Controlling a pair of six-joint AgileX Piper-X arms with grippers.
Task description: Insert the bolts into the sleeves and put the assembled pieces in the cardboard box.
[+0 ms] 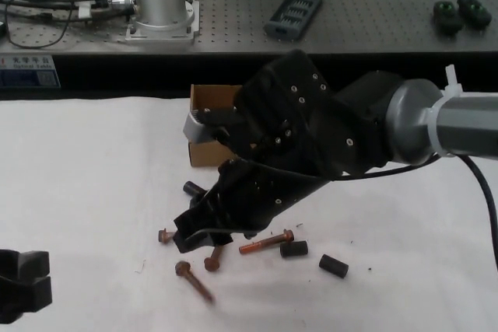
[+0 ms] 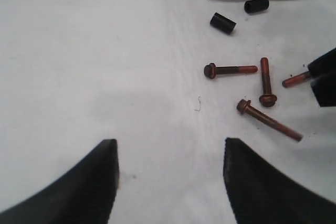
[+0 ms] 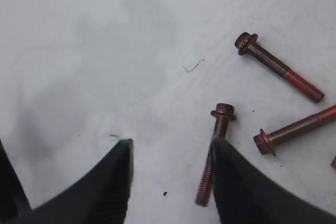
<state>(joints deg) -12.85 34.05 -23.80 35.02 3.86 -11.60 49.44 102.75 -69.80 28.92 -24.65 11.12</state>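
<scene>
Several copper-coloured bolts lie loose on the white cloth: one (image 1: pixel 194 279) nearest the front, one (image 1: pixel 266 242) beside a black sleeve (image 1: pixel 293 249), another sleeve (image 1: pixel 333 266) further right. My right gripper (image 1: pixel 196 235) hangs low over the bolts, open (image 3: pixel 170 182), with bare cloth between its fingers. A bolt (image 3: pixel 215 150) lies below one finger (image 3: pixel 252 192), two more bolts (image 3: pixel 278 66) (image 3: pixel 294 129) farther off. My left gripper (image 2: pixel 168 182) stands open at the front left (image 1: pixel 23 285), apart from the bolts (image 2: pixel 230 70) (image 2: pixel 268 120) and sleeves (image 2: pixel 223 23). The cardboard box (image 1: pixel 208 126) stands behind.
A third sleeve (image 1: pixel 192 189) lies near the box, partly behind the right arm. The right gripper's body (image 2: pixel 325 80) covers one bolt's head in the left wrist view. White cloth stretches free to the left. A metal bench with gear lies beyond the cloth.
</scene>
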